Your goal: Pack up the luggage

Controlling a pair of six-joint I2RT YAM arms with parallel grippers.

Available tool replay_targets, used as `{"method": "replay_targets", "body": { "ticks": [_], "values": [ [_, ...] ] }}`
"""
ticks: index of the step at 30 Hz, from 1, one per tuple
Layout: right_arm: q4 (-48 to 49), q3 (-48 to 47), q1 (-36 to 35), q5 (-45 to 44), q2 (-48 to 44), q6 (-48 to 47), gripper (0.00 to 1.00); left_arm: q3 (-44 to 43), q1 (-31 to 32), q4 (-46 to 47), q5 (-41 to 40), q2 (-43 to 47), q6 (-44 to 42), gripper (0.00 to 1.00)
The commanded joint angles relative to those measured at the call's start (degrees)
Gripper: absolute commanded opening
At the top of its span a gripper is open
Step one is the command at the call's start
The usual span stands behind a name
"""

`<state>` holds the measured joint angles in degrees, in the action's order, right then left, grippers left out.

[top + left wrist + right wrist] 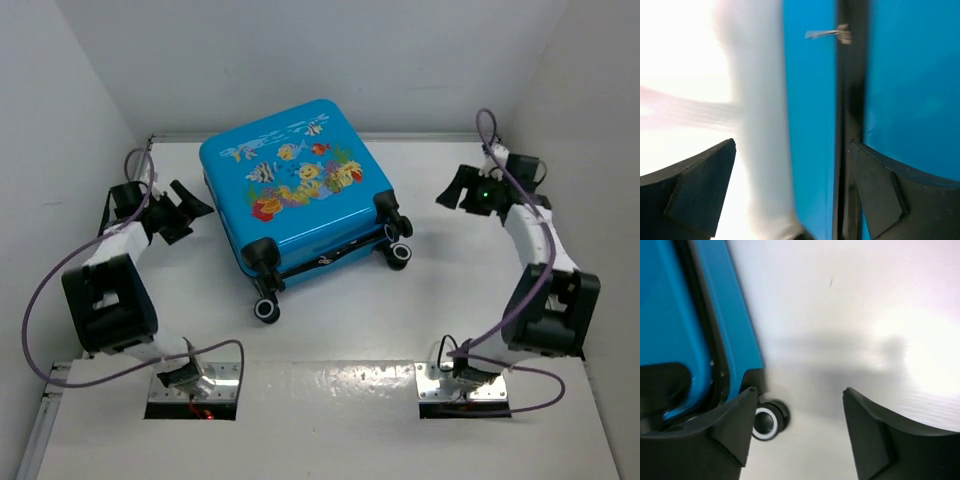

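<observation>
The luggage (295,190) is a bright-blue hard-shell case with cartoon fish prints. It lies flat and closed on the white table, wheels (268,308) toward the arms. My left gripper (188,215) is open just off its left side and holds nothing. The left wrist view shows the blue shell (810,125), its black zipper band (850,100) and a silver zip pull (827,34) ahead of the left gripper (792,155). My right gripper (452,192) hangs open to the right of the case, apart from it. In its wrist view the right gripper (800,400) frames bare table, with one wheel (767,421) by its left finger.
White walls (90,90) close in the table on the left, back and right. Purple cables (40,300) loop off both arms. Two metal mounting plates (455,385) sit at the near edge.
</observation>
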<state>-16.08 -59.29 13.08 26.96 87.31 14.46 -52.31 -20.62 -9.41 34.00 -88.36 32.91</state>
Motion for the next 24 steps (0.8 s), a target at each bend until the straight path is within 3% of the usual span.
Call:
{"method": "replay_targets", "body": {
  "ticks": [1, 3, 6, 14, 24],
  "values": [
    [-16.69, -6.09, 1.15, 3.18, -6.7, -17.67, 0.74, -2.96, -1.43, -8.5, -4.64, 7.14, -11.79, 1.0],
    [-22.04, -10.22, 0.55, 5.81, -9.16, -20.42, 0.86, -3.58, -2.13, -11.14, -4.64, 9.86, -16.28, 1.0],
    [-27.49, -14.96, -5.04, 5.39, -9.18, -20.18, 0.91, -3.58, -2.75, -12.64, -4.12, 11.97, -16.91, 1.0],
    [-27.69, -15.15, -21.67, -7.61, -5.66, -17.36, 0.91, -2.44, -2.76, -14.58, -2.26, 16.72, -19.28, 1.0],
    [-25.85, -16.12, -30.74, -19.92, 2.95, -21.57, 0.91, -2.44, -3.81, -15.73, -2.27, 15.58, -19.28, 1.0]
  ]
}}
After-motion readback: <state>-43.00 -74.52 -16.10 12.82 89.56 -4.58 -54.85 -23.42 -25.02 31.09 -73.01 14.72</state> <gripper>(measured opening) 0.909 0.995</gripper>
